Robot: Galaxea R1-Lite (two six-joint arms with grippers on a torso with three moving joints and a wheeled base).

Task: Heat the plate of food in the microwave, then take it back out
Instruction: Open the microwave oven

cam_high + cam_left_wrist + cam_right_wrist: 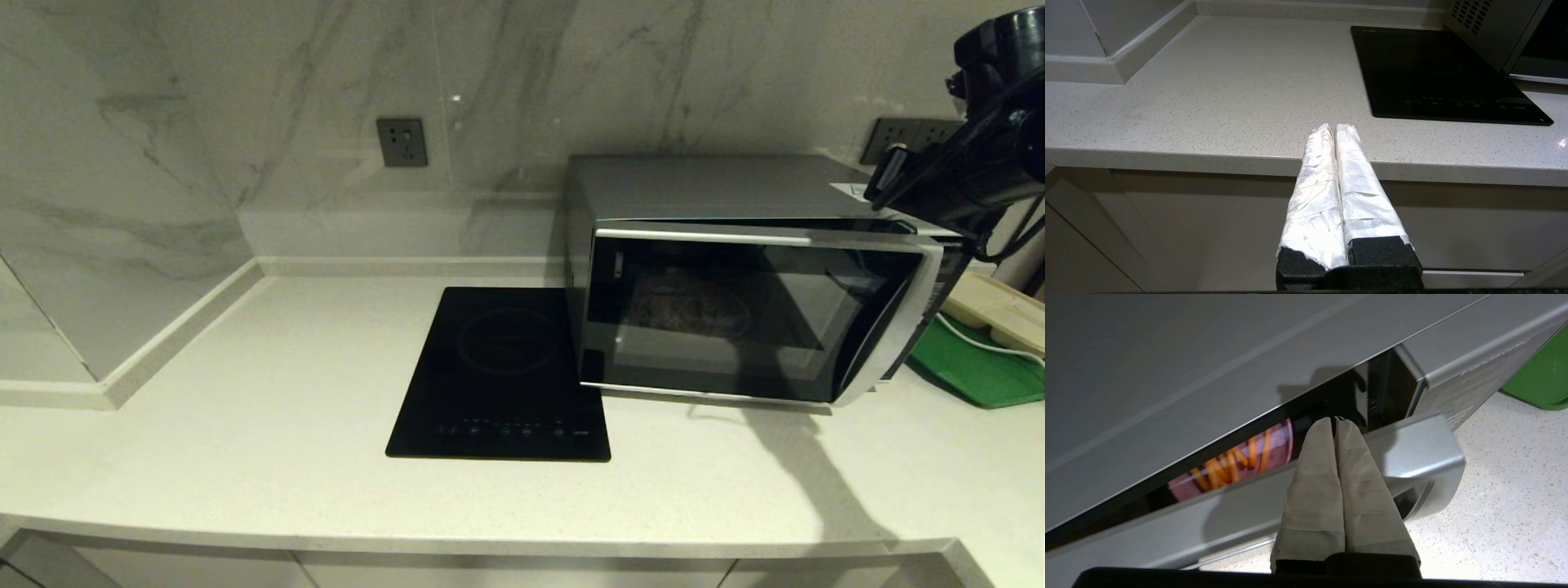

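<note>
The silver microwave (pixel 718 192) stands at the back right of the counter, its dark glass door (pixel 735 318) swung slightly ajar. The lavender plate of food (pixel 1237 461), with orange sticks on it, lies inside and shows through the gap; through the glass it is a dim round shape (pixel 690 304). My right gripper (pixel 1335 418) is shut and empty, its tips poking into the gap behind the door's top handle-side corner (pixel 1412 445). My right arm (pixel 971 180) reaches in above the microwave's right end. My left gripper (pixel 1334 125) hangs shut and empty before the counter's front edge.
A flat black induction cooktop (pixel 502 376) lies left of the microwave. A green tray (pixel 976 367) and a beige compartment tray (pixel 996 306) sit right of it. A marble wall with a socket (pixel 402 142) runs behind, and a wall corner juts in at the left.
</note>
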